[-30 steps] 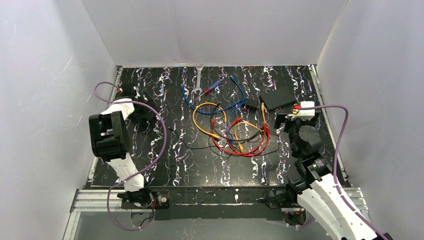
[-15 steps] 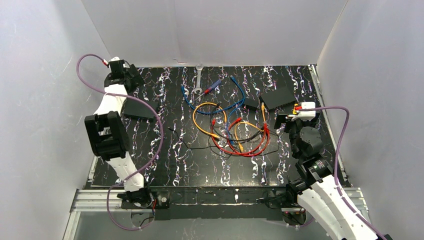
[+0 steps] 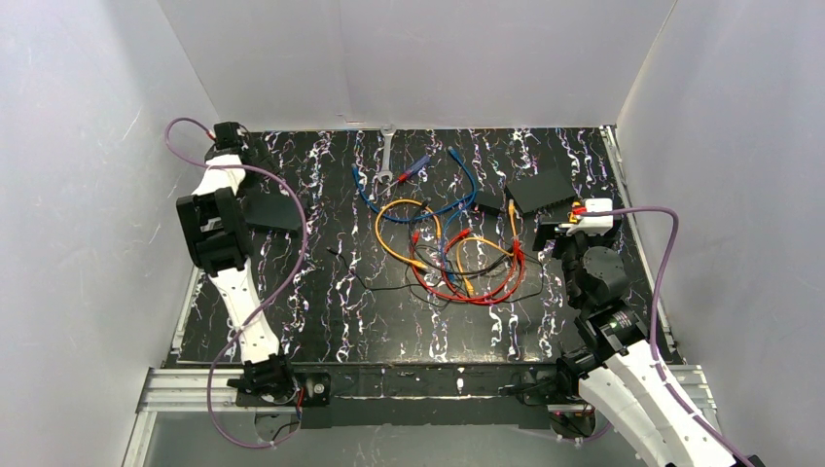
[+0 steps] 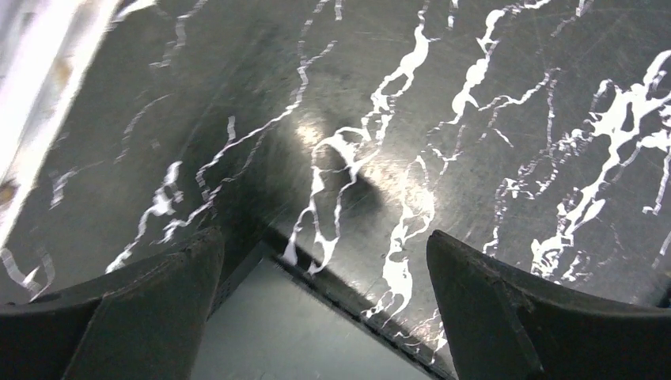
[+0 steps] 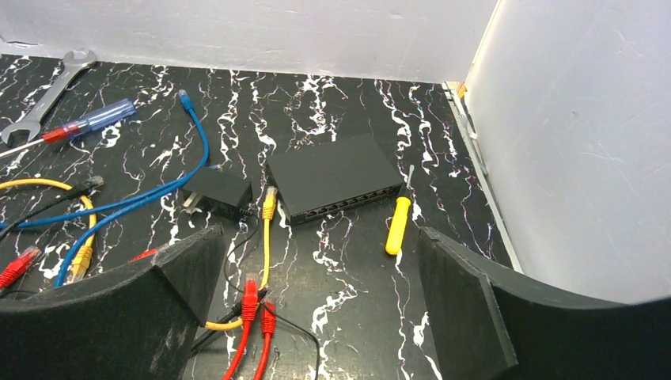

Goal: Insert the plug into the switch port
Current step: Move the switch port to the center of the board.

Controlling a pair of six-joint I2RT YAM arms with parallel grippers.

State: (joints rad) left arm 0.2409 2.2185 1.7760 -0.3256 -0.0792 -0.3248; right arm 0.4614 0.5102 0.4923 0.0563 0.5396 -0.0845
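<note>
The switch lies at the back right with its row of sockets facing my right gripper; it also shows in the top view. A yellow cable's plug lies just left of the switch's socket edge. Two red plugs lie nearer, by my right gripper's left finger. My right gripper is open and empty, hovering just in front of the switch. My left gripper is open and empty at the far left back corner, over the back corner of a plain black slab.
A small black block sits left of the switch. A yellow screwdriver lies by the switch's right front corner. Tangled blue, yellow, red and black cables fill the middle. A wrench and a red-blue screwdriver lie at the back. White walls enclose the table.
My left arm has swung from over the plain slab toward the back left corner, with its gripper now just past the slab's back edge. The right arm has not moved.
</note>
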